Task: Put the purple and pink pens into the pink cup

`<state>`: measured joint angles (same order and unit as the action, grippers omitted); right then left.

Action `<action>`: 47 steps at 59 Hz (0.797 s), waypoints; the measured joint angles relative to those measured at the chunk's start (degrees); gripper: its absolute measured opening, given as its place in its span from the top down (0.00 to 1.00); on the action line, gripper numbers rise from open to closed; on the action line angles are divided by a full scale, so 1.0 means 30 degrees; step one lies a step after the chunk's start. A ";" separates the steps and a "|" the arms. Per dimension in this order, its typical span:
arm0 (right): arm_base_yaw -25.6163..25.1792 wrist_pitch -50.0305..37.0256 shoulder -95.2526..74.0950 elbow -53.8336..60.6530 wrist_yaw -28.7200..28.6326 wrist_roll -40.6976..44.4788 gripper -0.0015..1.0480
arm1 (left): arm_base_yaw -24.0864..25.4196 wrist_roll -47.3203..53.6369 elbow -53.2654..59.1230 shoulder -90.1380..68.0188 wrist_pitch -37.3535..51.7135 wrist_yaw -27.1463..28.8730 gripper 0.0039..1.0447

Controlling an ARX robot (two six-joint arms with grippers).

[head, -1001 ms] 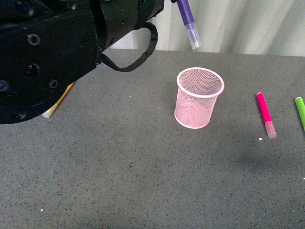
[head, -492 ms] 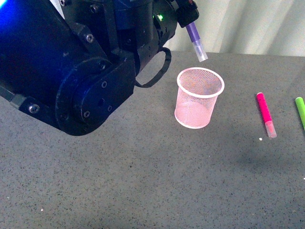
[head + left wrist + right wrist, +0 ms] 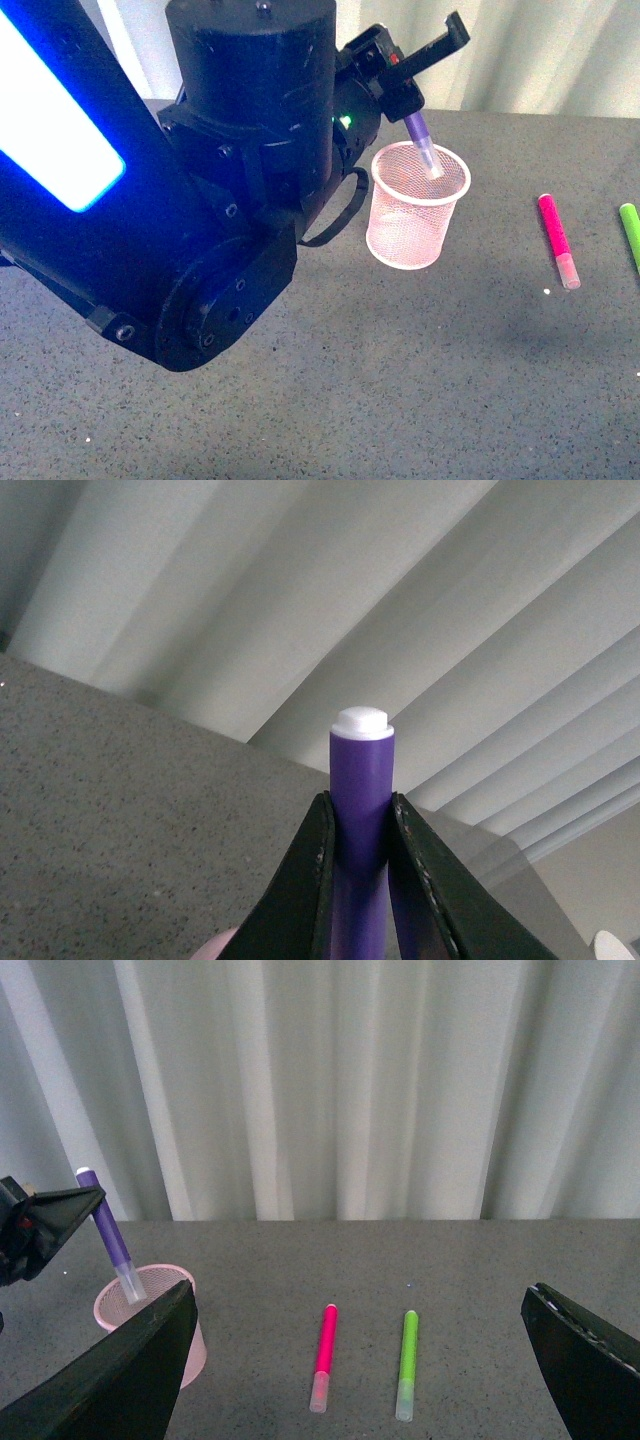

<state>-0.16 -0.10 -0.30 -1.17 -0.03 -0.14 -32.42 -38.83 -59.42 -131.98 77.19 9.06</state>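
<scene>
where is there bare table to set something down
Bare: the wide table in front of the pink cup, and the gap between cup and pink pen. Crowded: left arm with purple pen at the cup; green pen near pink pen.

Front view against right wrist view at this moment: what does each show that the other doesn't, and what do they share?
Front view only: the bulk of the left arm with its blue light, filling the picture's left. Right wrist view only: the right gripper, open with jaws wide apart, and the green pen whole; the front view cuts it at the edge. Both: the left gripper holding the purple pen, clear cap dipped into the pink cup, and the pink pen lying on the table, apart from the cup.
</scene>
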 joint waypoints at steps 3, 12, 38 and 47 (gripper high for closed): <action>0.0000 0.0000 0.0000 0.0000 0.0000 0.0000 0.07 | 0.0000 0.0066 -0.0087 -0.0255 0.0044 -0.0015 0.89; 0.0000 0.0007 0.0000 0.0000 0.0000 0.0000 0.07 | -0.0080 0.0466 -0.0867 -0.1093 0.0160 -0.0160 0.89; 0.0000 0.0000 0.0000 0.0000 0.0000 0.0000 0.07 | -0.0138 0.0561 -0.1304 -0.2055 0.0401 -0.0372 0.89; 0.0000 0.0000 0.0000 0.0000 0.0000 0.0000 0.07 | -0.0131 0.0503 -0.1304 -0.2091 0.0350 -0.0532 0.79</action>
<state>-0.16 -0.10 -0.30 -1.17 -0.03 -0.14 -32.82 -37.32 -63.33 -138.26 78.24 7.46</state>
